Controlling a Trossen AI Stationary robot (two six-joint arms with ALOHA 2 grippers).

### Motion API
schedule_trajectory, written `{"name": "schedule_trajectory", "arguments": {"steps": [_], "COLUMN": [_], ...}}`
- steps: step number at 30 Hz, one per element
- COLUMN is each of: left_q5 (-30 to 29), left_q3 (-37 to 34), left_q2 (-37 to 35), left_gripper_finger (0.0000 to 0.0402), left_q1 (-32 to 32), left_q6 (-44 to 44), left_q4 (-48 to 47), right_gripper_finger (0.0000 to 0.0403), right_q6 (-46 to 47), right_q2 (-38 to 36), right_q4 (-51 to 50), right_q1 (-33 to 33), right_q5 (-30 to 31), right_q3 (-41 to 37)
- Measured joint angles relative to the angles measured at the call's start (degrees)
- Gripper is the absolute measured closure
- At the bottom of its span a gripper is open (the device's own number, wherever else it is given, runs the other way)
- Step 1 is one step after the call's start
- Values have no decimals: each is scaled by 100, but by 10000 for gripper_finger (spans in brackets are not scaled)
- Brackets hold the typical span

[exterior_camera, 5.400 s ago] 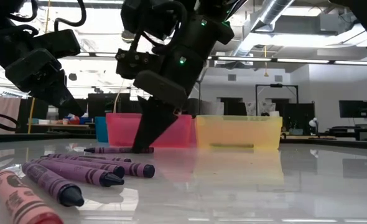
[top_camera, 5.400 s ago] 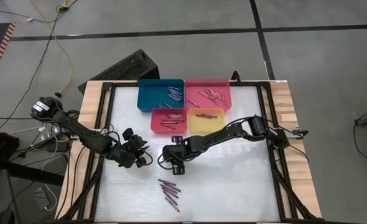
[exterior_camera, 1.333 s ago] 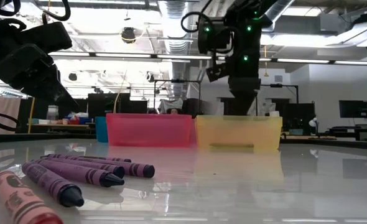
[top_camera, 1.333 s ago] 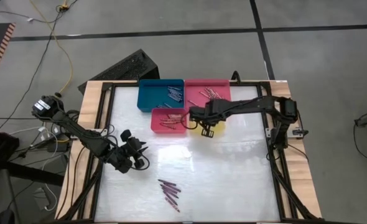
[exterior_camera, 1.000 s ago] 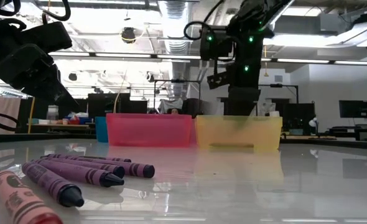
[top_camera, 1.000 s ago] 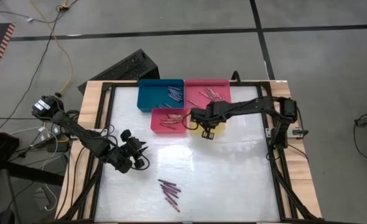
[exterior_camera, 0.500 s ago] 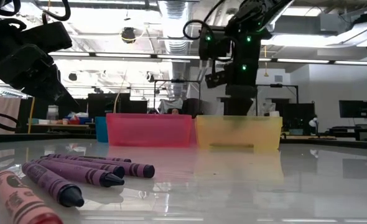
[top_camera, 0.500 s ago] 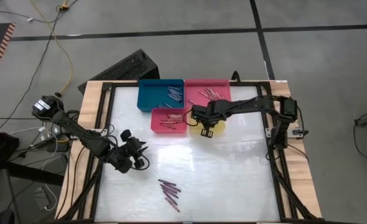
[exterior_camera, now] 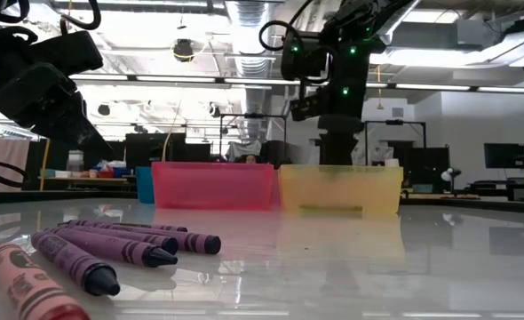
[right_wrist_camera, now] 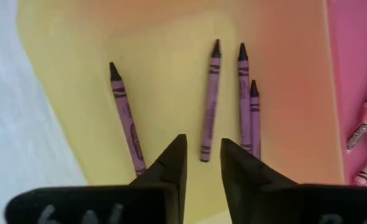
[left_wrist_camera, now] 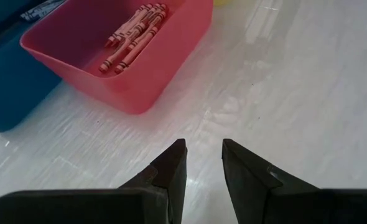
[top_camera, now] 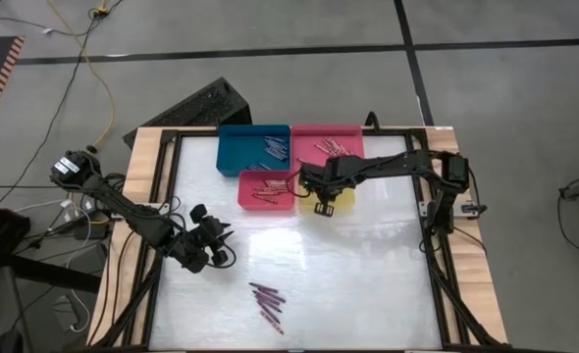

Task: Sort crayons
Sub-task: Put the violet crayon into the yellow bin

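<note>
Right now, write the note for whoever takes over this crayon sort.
Right gripper: open, empty, over the yellow tray, which holds four purple crayons.
Left gripper: open, empty, waiting above bare table, clear of the red tray.
Done: crayons lie in the blue, pink, red and yellow trays.
Left: a cluster of purple crayons plus one red crayon on the table's near side.

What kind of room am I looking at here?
Probably a robotics lab or workshop: exposed ceiling ducts and strip lights overhead, desks with monitors behind the table, and loose cables trailing over a bare concrete floor.
</note>
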Motion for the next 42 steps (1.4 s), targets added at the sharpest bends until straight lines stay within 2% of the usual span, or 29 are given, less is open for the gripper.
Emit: {"name": "schedule_trajectory", "arguments": {"steps": [4, 8, 12, 15, 17, 21, 27, 29, 33, 42], "left_q5": [-2, -7, -9, -11, -13, -52, -28, -13, -7, -2], "left_q3": [0, 0, 0, 0, 0, 0, 0, 0, 0, -1], "left_q2": [0, 0, 0, 0, 0, 0, -2, 0, -2, -2], "left_gripper_finger": [307, 307, 307, 307, 307, 307, 307, 307, 307, 307], "left_q1": [1, 1, 0, 1, 0, 2, 1, 0, 0, 0], "left_q6": [-1, 3, 53, 21, 19, -10, -72, -77, -80, -82], "left_q4": [0, 1, 2, 2, 2, 4, 6, 10, 35, 66], "right_gripper_finger": [305, 296, 295, 295, 295, 295, 295, 295, 295, 295], "right_q6": [39, 46, 545, 1154, 1325, 1073, 568, 555, 798, 1415], "right_q2": [-2, -160, -398, -508, -518, -266, 620, 888, 1290, 1960], "right_q4": [10, -164, -254, 215, 794, 1991, 2932, 3061, 3222, 3647], "right_q1": [23, 157, 476, 894, 1306, 2230, 3214, 3368, 3528, 3613], "right_q5": [-114, -592, -1154, -1606, -1680, -1338, 409, 755, 852, 206], "right_q3": [0, 223, 763, 1080, 1166, 1167, 1162, 1161, 1158, 1158]}}
